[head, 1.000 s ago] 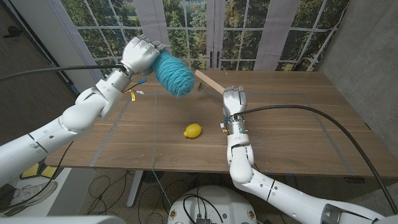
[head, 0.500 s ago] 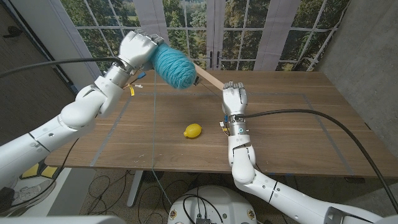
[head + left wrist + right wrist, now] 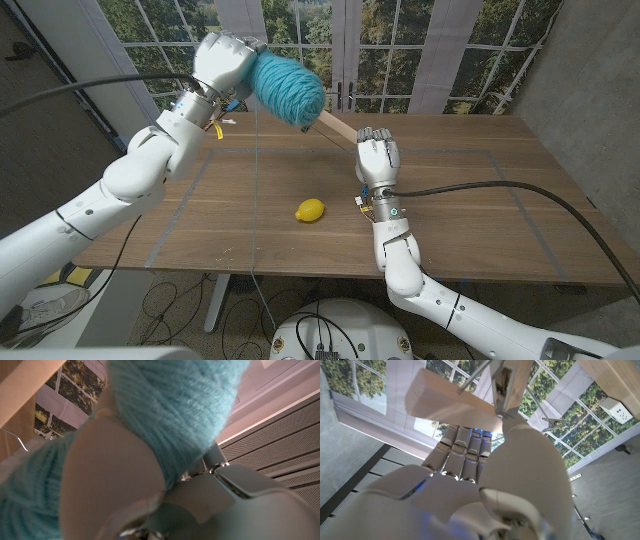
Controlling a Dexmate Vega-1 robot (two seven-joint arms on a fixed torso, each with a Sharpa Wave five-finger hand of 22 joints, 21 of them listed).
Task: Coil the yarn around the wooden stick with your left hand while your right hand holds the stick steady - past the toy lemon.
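A white robot left hand [image 3: 222, 62] is raised high above the far left part of a brown wooden bench [image 3: 470, 215], its fingers [image 3: 243, 44] curled around the back of a fat ball of teal yarn [image 3: 288, 88]; in the left wrist view the yarn [image 3: 170, 415] bulges over and between the pale fingers [image 3: 107, 475], so close that it is blurred and the exact grip is hard to make out. A thin strand of yarn [image 3: 253, 190] drops from near the ball straight down past the bench's near edge. The white robot right hand [image 3: 377, 158] stands upright above the bench, to the right of a small yellow toy lemon [image 3: 311, 210], its fingers pressed together around the lower end of a pale flat wooden stick [image 3: 338, 129]. The stick's long axis slants up and away from the right hand toward the ball of yarn, well beyond the lemon, and its upper end is hidden behind the ball. In the right wrist view the stick [image 3: 455, 400] juts out past the closed fingers [image 3: 462, 455], its end rounded. The lemon lies on the bench near the middle, apart from both hands.
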